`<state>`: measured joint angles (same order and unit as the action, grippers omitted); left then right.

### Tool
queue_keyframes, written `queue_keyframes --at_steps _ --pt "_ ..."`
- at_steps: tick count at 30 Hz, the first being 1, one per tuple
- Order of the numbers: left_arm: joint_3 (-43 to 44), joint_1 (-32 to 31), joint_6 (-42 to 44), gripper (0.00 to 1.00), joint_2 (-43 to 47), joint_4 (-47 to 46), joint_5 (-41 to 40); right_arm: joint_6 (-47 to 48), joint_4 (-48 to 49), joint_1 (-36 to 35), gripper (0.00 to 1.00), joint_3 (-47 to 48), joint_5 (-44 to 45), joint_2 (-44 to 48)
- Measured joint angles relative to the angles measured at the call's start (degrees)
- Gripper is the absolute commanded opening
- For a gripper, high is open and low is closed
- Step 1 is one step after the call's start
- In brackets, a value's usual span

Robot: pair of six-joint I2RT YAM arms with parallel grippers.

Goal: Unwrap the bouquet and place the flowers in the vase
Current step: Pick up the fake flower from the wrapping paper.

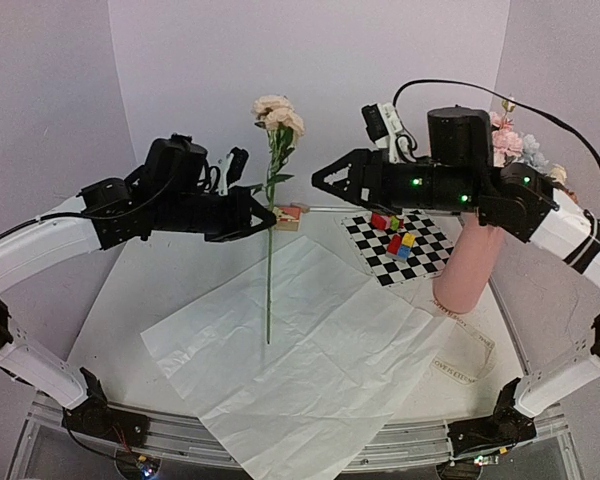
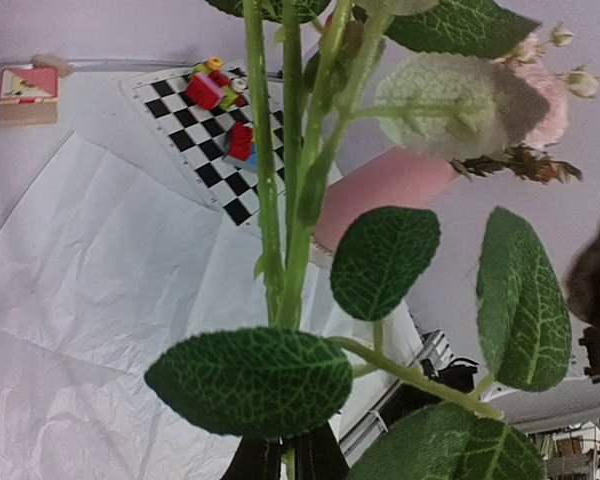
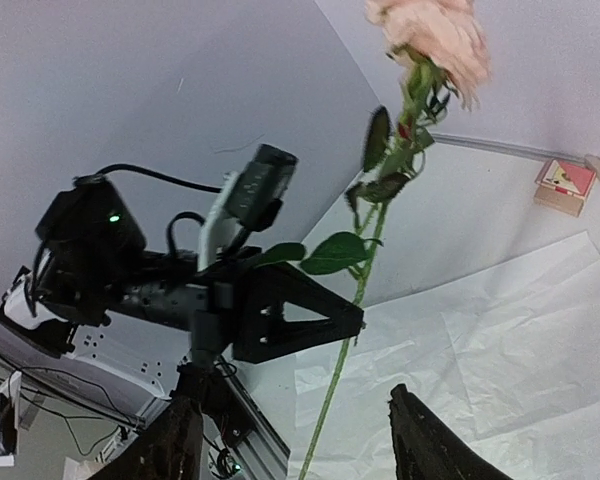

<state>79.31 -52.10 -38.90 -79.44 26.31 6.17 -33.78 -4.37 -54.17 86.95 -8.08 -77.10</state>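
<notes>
left wrist — flower (image 2: 289, 200): lvs (image 2: 250, 382) oval, veined, fabric?

From high behind the bases, down over the table (image 1: 145, 285). From the left wrist, close against the flower (image 2: 265, 150), facing right; from the right, farther off, facing left. Shared: flower, white paper (image 1: 310, 350).

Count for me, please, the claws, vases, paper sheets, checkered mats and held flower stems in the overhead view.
Claws: 2, left claw and right claw
Vase: 1
Paper sheet: 1
Checkered mat: 1
Flower stem, held by the left claw: 1
Total: 6
</notes>
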Motion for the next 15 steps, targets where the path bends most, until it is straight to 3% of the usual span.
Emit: queue_keyframes --at_steps 5,15 --pt "-0.51 0.01 2.34 0.00 2.88 -3.56 5.14 -5.61 0.24 -0.25 0.63 3.56 -0.54 -6.20" --pt "-4.46 0.02 4.58 0.00 4.06 -7.51 14.52 -10.24 2.82 -0.46 0.42 7.62 -3.09 -11.41"
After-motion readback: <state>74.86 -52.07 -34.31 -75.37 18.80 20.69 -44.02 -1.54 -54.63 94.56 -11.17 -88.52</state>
